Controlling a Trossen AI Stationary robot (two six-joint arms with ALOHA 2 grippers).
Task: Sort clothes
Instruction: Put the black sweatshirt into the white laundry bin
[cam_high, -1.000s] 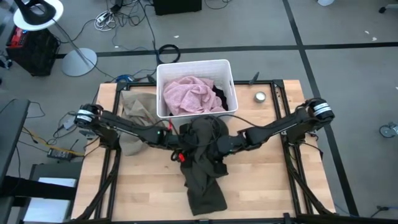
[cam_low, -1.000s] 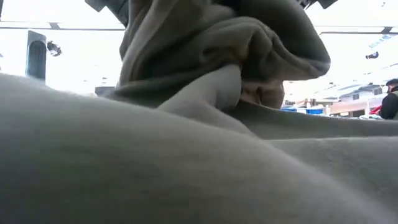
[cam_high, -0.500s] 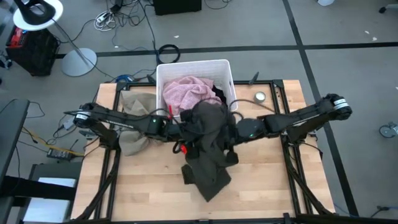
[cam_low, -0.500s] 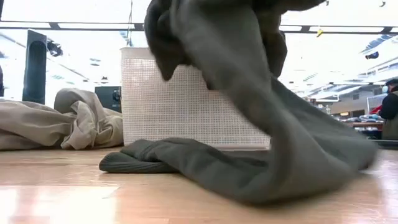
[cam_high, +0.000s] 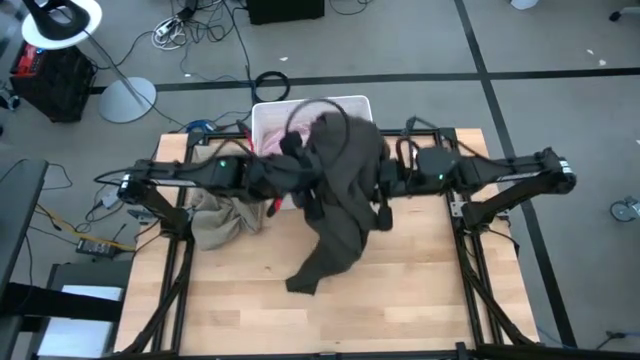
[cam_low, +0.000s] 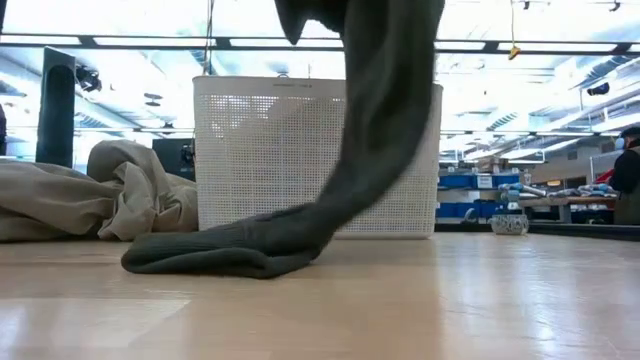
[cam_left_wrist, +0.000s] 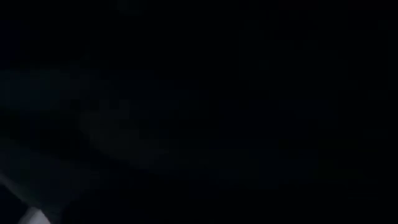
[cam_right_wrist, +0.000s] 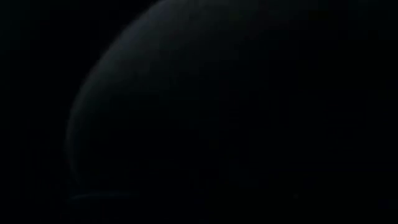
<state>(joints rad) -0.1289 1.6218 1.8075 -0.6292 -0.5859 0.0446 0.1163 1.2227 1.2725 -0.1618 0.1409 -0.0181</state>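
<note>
Olive green garment (cam_high: 345, 190) hangs over the white bin (cam_high: 262, 112) in the high view, both arms holding it up between them (finger state cannot be told), beige garment (cam_high: 215, 215) left of the bin. In the low view its tail (cam_low: 225, 255) drags on the table (cam_low: 450, 300). Wrist views are dark.

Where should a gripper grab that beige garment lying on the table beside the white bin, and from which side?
Grip the raised bunched fold of the beige garment nearest the white bin, coming straight down from above. That hump stands higher than the flatter spread part, so fingers can likely close around it. The left arm passes over it in the high view, so approach may need that arm cleared first.
</note>
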